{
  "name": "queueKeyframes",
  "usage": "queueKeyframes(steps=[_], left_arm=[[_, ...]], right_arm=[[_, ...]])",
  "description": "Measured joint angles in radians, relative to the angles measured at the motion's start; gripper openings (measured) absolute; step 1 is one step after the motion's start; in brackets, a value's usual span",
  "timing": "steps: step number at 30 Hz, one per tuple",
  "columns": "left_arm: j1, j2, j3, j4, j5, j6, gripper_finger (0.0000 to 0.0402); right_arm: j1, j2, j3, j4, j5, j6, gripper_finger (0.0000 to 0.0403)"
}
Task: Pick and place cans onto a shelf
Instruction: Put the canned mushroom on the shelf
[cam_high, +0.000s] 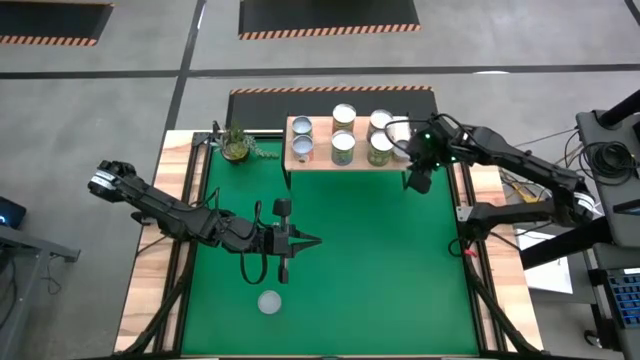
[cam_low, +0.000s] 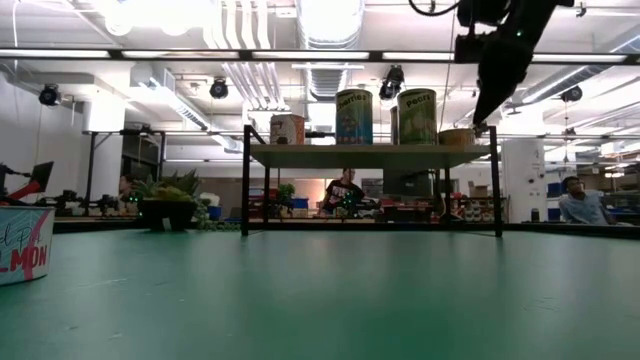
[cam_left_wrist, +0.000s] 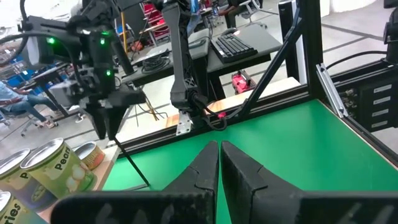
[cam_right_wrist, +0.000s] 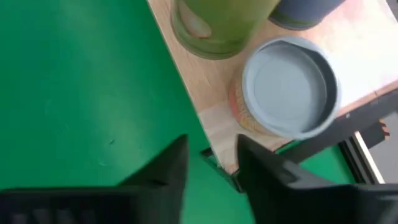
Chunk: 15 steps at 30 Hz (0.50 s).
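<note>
**Trainee:** Where do your jaws stand?

**Operator:** My right gripper hangs released and empty just off the shelf's 3 o'clock end, above the corner where a short can sits. My left gripper is clenched on nothing, high over the desk centre, pointing toward 3 o'clock.

**Trainee:** What is the step in hand?

**Operator:** I judge the right arm has just set that short can down. To do this well I would lift clear straight up before swinging away; the can sits near the shelf edge and a sideways brush could tip it off.

**Trainee:** And what does the shelf carry?

**Operator:** Seven cans by my count in the high view: a pair of shorter ones at 9 o'clock, a pair of taller ones at centre, then a cluster at 3 o'clock. One can is left on the desk at 6 o'clock, below the left gripper. I would open the left jaws before descending on it.
</note>
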Motion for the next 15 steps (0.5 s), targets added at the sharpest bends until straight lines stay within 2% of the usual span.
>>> queueKeyframes(steps=[3,5,15], left_arm=[[0.0,0.0,0.0,0.0,0.0,0.0,0.0],[0.0,0.0,0.0,0.0,0.0,0.0,0.0],[0.0,0.0,0.0,0.0,0.0,0.0,0.0]], right_arm=[[0.0,0.02,-0.008,0.027,0.006,-0.022,0.0051],[0.0,0.031,-0.008,0.05,0.008,-0.04,0.002],[-0.001,0.078,-0.008,0.076,0.066,-0.07,0.0009]])
